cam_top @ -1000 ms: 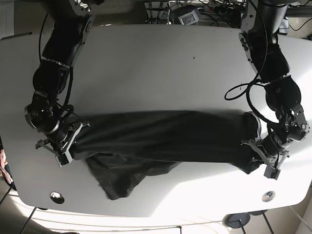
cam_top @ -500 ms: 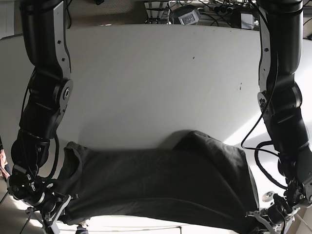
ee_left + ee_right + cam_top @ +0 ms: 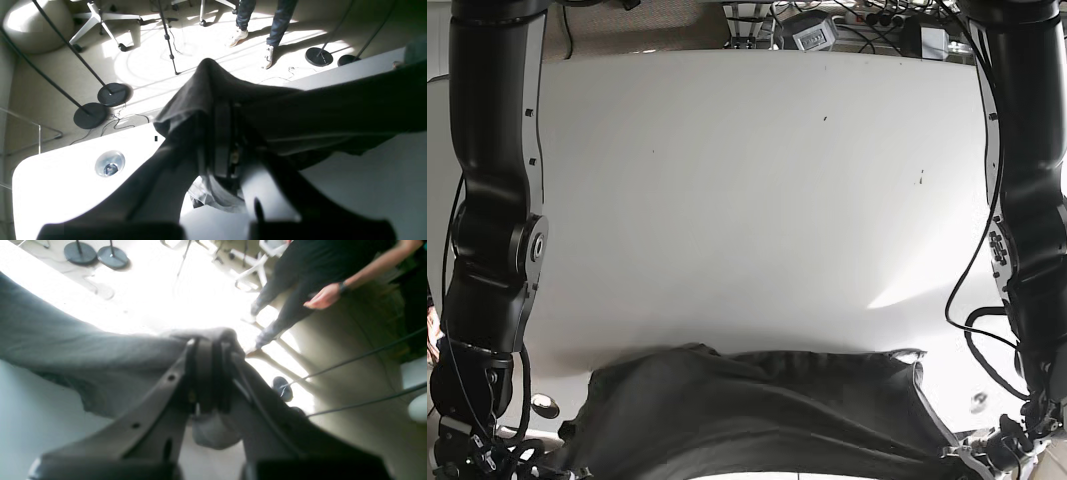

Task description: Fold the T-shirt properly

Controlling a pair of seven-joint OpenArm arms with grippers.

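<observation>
Stretching across the near edge of the white worktop [image 3: 747, 200], the dark T-shirt [image 3: 757, 410] is hanging taut between the two arms, bunched low in the base view with all of it held up off the surface. Most of the worktop's far side is sitting bare and brightly lit.

Over on the base view's right, the left claw [image 3: 223, 133] is clamping a gathered corner of the T-shirt [image 3: 300, 110]; the cloth is draping over the closed jaws and running off to the right in a long, tight band. Beneath it the rounded corner of the worktop [image 3: 66, 186] is showing, with a round metal grommet [image 3: 109, 163] set into it. Beyond the edge, black stand bases [image 3: 100, 106] are resting on the sunlit floor, and a pair of legs in white shoes [image 3: 257, 36] is standing farther back.

On the base view's left, the right claw [image 3: 208, 373] is pinching the other end of the T-shirt [image 3: 83, 356], jaws pressed together on a wad of fabric that is spilling over the top. The cloth is stretching away to the left, grey in the glare. A person in a dark shirt [image 3: 320, 270] is standing beyond the worktop, one hand [image 3: 322, 296] hanging loose.
</observation>
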